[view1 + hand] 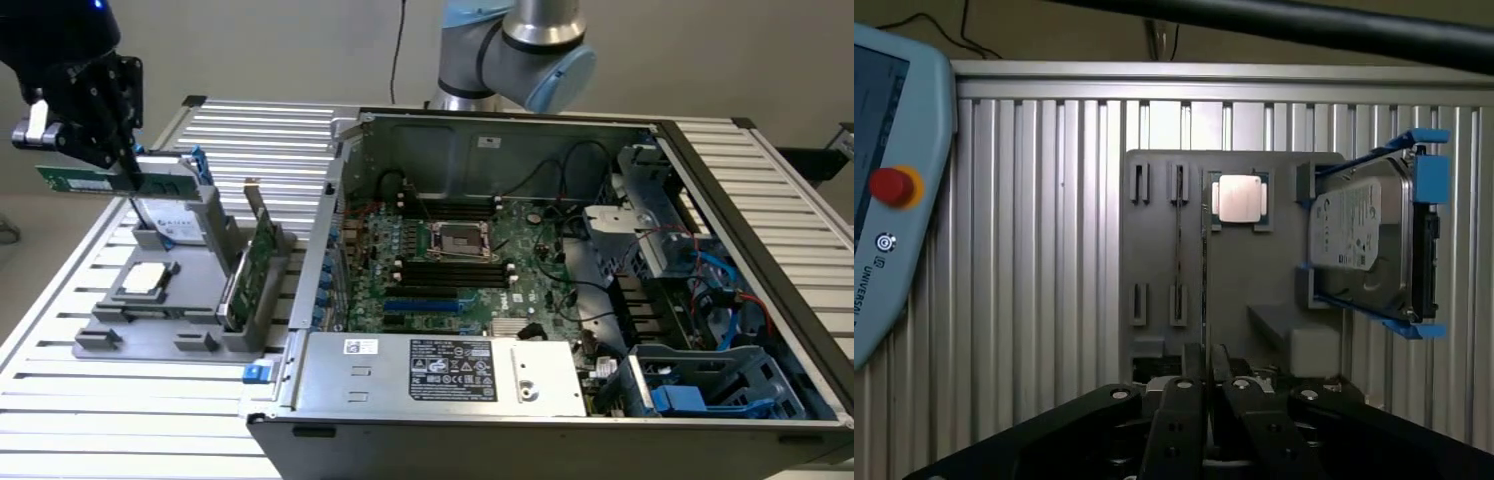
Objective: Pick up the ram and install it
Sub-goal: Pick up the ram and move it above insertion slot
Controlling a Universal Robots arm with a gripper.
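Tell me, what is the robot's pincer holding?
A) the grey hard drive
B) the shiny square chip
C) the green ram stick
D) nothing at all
C: the pincer is shut on the green ram stick, which pokes out on both sides of it.

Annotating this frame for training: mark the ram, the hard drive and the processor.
ram (78,179), exterior view, green board's free end.
hard drive (1369,235), wrist view, its labelled face.
processor (1239,197), wrist view, its metal lid.
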